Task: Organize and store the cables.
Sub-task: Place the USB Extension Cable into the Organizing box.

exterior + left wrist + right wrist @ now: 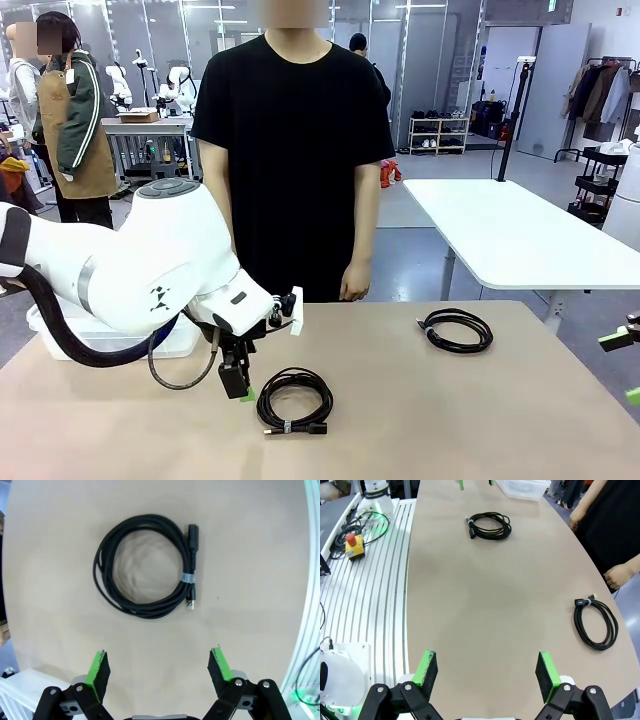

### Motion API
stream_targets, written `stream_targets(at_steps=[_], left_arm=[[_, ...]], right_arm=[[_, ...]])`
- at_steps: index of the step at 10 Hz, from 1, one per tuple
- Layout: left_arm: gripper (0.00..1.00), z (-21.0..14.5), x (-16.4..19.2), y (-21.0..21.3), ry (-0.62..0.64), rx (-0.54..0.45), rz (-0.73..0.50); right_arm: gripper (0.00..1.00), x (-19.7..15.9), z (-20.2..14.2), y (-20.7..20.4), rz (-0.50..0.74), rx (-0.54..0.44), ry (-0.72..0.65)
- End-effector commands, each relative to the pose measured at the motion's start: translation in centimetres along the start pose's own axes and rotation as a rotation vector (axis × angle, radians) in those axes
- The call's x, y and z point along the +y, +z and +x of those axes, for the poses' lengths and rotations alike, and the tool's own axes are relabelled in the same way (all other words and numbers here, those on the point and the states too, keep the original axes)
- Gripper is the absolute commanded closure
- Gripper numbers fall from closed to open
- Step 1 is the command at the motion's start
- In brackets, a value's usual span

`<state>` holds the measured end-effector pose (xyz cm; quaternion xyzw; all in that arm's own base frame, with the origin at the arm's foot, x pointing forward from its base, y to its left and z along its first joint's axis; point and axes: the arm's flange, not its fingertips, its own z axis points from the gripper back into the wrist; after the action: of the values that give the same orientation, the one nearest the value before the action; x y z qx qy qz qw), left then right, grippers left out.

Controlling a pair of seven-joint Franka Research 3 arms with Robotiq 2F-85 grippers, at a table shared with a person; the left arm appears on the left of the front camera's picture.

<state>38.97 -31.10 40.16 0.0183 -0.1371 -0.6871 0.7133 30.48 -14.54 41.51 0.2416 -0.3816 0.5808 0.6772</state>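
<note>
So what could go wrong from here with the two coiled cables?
1. The open left pincer hangs beside the near cable, which lies flat; a grab may catch only some loops, since the pale tie binds one side.
2. The far cable lies near the person's hand; reaching there could crowd it.

Tan table (450,420): two cables (290,427) (455,348), perhaps bin (522,489)

We saw a tan table (450,420) with a clear plastic bin (522,487) near one corner. A person in a black T-shirt (295,150) stood behind it, with a white table (520,235) farther right (and a yellow box with a red button (353,547) on the ribbed rail beside it).
</note>
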Motion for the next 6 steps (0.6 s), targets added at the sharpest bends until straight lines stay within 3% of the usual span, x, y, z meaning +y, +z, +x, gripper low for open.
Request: stream_targets(at_steps=[1,2,6], left_arm=[[0.00,1.3,-1.0,-1.2,0.027,-0.004,-0.005],[0.00,2.4,-1.3,-2.1,0.025,-0.021,-0.028],[0.00,5.2,-2.5,-4.8,0.018,0.075,-0.055]], right_arm=[[0.00,-0.2,0.1,0.2,-0.005,-0.015,0.006],[0.00,-0.2,0.1,0.2,-0.005,-0.015,0.006],[0.00,-0.2,0.1,0.2,-0.005,-0.015,0.006]])
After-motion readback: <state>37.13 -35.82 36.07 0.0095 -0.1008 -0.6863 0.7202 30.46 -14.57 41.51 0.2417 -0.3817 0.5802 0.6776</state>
